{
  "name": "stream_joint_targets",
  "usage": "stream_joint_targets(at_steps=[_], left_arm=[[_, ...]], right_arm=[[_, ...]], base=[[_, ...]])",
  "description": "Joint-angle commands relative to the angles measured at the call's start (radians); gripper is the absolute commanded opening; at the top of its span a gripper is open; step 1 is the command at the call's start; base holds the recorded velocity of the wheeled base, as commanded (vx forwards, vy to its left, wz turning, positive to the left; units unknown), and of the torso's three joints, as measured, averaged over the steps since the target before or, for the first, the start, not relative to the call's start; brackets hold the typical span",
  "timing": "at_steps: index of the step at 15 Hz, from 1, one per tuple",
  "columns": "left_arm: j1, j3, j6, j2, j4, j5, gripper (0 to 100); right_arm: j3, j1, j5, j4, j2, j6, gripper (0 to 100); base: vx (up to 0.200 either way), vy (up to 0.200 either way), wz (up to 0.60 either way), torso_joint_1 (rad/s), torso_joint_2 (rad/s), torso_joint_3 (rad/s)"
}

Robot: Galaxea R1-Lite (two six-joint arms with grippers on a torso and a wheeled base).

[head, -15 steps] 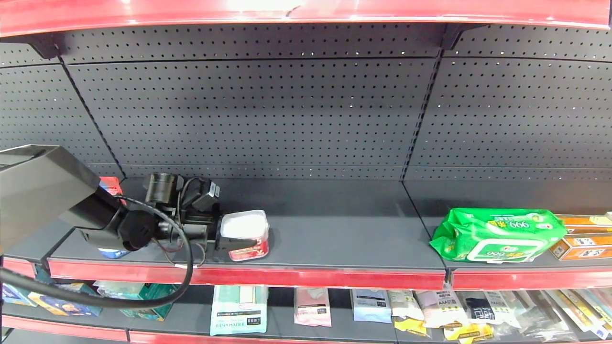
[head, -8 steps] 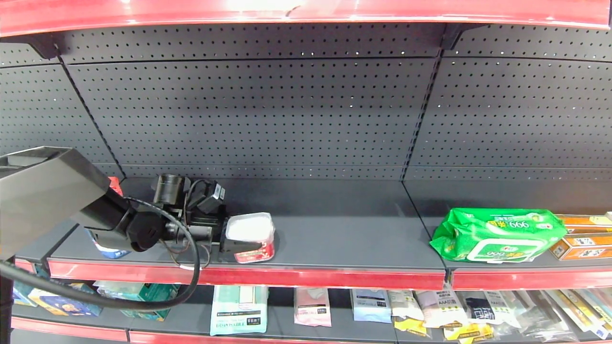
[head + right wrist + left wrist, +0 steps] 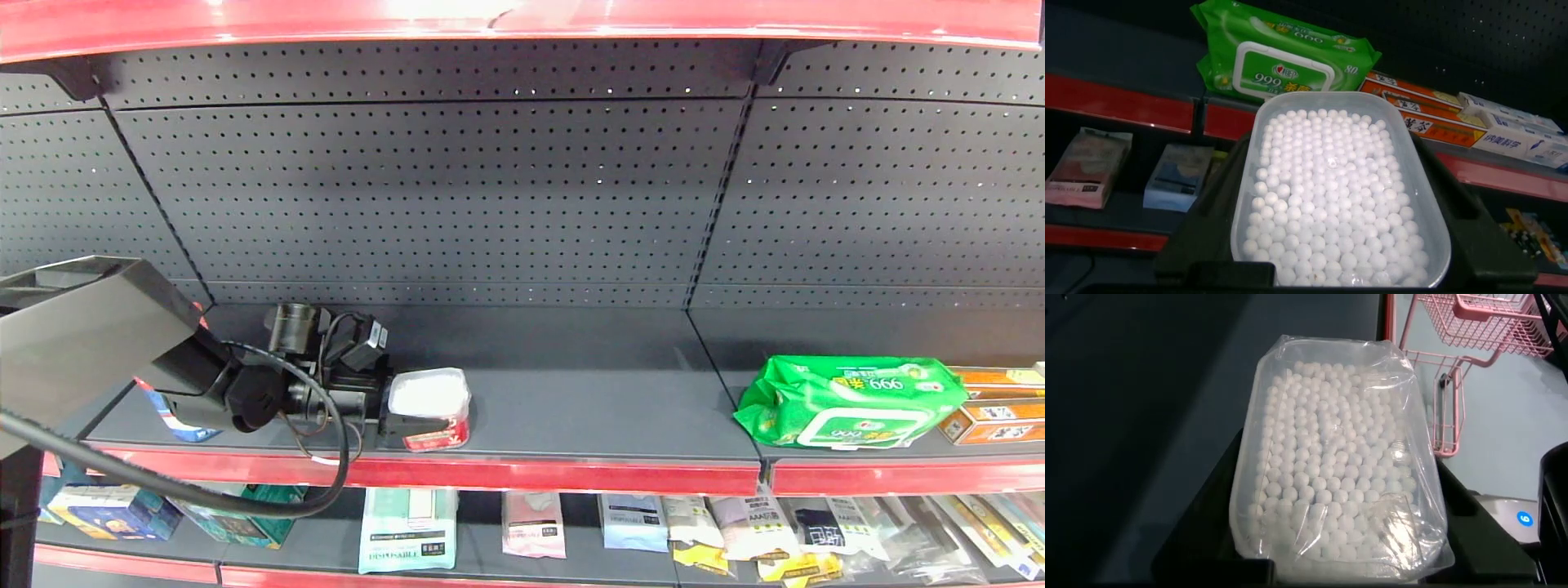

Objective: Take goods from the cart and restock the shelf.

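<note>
A clear tub of white beads with a red label [image 3: 429, 392] is upright at the front left of the dark shelf [image 3: 571, 416]. My left gripper [image 3: 406, 411] is shut on it. Whether the tub rests on the board I cannot tell. The left wrist view has the wrapped tub [image 3: 1339, 457] between the dark fingers [image 3: 1204, 514]. A second tub of white beads [image 3: 1331, 131] sits in my right gripper [image 3: 1335, 196], shut on it, in front of the shelf's edge. The pink cart [image 3: 1478, 327] stands on the floor behind the left tub.
A green pack of wipes [image 3: 849, 400] and orange boxes [image 3: 992, 408] lie on the shelf's right bay. A blue and red pack [image 3: 163, 408] sits behind my left arm. The lower shelf holds several packets [image 3: 531, 523]. A red shelf [image 3: 522, 20] hangs overhead.
My left arm has carried its tub a little to the right and lower, toward the shelf board. The wipes and boxes have stayed put.
</note>
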Motion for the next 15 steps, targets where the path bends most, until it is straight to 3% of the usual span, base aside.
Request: stream_joint_targets(at_steps=[1, 15], left_arm=[[0.000, 0.000, 0.000, 0.004, -0.001, 0.000, 0], [-0.011, 0.000, 0.002, 0.001, -0.003, 0.020, 0]], right_arm=[[0.000, 0.000, 0.000, 0.000, 0.004, -0.001, 0], [0.000, 0.000, -0.002, 0.000, 0.001, -0.001, 0]], base=[[0.000, 0.000, 0.00, 0.000, 0.00, 0.000], [0.000, 0.000, 0.00, 0.000, 0.00, 0.000]])
